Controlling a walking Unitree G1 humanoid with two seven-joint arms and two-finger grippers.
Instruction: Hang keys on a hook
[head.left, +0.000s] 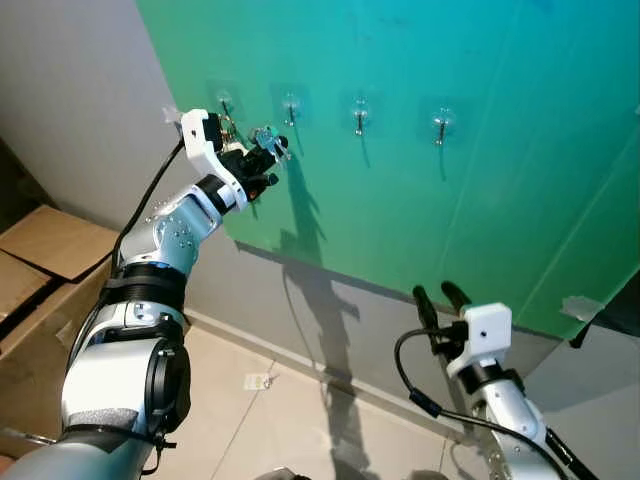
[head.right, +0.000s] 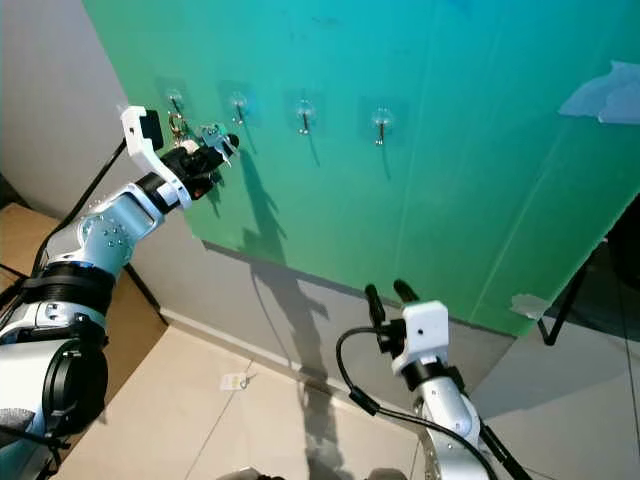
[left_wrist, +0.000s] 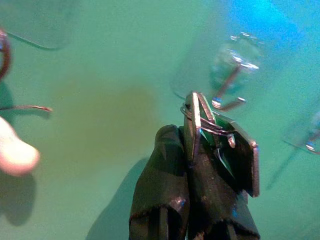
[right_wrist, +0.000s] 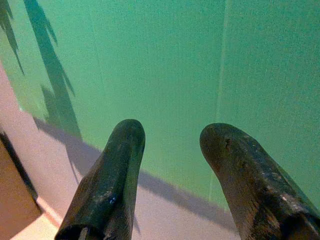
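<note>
Left eye view: green wall (head.left: 480, 180) w/ row of hooks. Left gripper (head.left: 268, 150) raised at far left, clamped on keys (left_wrist: 210, 130), held just beside 2nd hook (head.left: 291, 106) from left. Right gripper (head.left: 442, 300) low at right, fingers (right_wrist: 115, 170) apart, holding nothing.

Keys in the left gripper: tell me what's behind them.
Behind the keys is the green board with a clear hook. The left gripper covers the keys' lower part.

I see the silver keys (left_wrist: 215, 135) on their ring, just at seven o'clock of the clear hook (left_wrist: 231, 85), not yet hung.
</note>
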